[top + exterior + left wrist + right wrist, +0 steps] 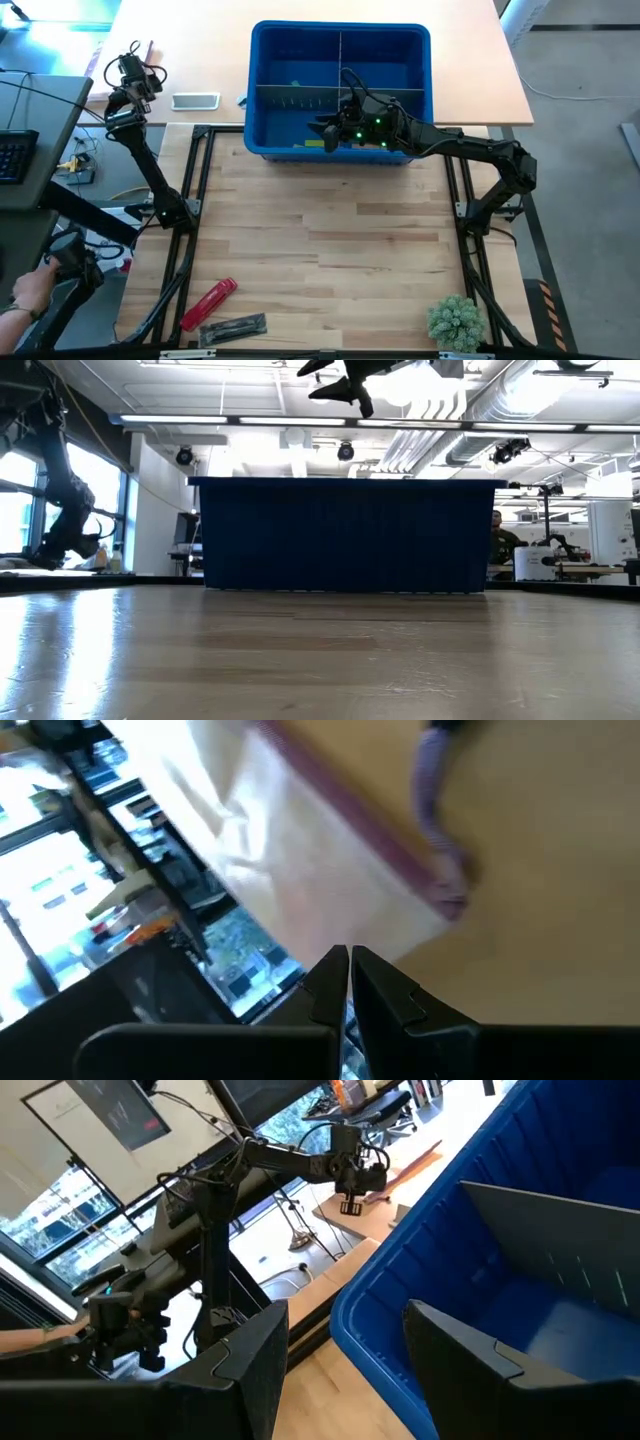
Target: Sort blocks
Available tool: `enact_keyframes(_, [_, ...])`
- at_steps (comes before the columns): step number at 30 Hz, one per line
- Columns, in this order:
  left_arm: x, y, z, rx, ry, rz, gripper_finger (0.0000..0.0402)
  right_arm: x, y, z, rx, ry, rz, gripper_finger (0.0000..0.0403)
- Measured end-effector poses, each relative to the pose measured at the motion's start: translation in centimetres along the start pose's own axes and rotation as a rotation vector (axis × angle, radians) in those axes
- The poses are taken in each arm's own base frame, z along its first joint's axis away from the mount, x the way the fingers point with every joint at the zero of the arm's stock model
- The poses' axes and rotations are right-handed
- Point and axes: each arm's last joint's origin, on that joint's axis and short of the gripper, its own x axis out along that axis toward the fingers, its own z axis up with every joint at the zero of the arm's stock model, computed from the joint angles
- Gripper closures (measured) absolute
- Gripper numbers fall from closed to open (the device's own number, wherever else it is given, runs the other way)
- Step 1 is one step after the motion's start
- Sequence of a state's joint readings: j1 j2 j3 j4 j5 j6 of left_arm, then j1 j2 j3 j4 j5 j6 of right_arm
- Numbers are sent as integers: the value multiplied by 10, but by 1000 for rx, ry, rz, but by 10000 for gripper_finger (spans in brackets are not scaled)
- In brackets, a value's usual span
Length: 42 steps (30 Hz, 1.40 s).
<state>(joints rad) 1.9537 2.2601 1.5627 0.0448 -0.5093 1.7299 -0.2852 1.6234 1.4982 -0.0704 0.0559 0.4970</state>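
A blue divided bin (340, 90) stands at the table's far edge. A lime block (314, 143) lies in its near left compartment, and a small green one (295, 85) lies in a far compartment. My right gripper (345, 1370) is open and empty. It hovers over the bin's near left part (325, 128), and in the low view it is well above the rim (345, 390). My left gripper (348, 985) is shut and empty. It is held low beyond the table's far left corner (135, 62). No other blocks show.
A red cylindrical tool (208, 302) and a dark flat object (233, 328) lie near the front left. A green plant (455, 322) stands at the front right. A white device (195, 101) lies left of the bin. A person's hand (25, 295) shows at the lower left.
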Motion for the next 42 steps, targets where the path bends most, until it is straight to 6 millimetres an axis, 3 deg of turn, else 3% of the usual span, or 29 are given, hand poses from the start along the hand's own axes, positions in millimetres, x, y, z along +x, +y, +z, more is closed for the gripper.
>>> enact_keyframes(9, [17,-23,8,26,121,-78,401,0,0,0,24,-1,0,217])
enact_keyframes(17, [17,-19,9,-81,81,-38,397,0,0,0,80,0,0,217])
enact_keyframes(26, [17,-19,10,-85,56,-41,317,0,0,0,80,0,0,217])
enact_keyframes(31, [18,-20,10,-195,-24,-40,272,0,0,0,90,0,0,217])
enact_keyframes(37, [26,-22,-4,-372,-84,-46,260,0,0,0,114,1,0,217])
enact_keyframes(42, [28,-26,-7,-414,-118,-100,259,0,0,0,108,0,0,217])
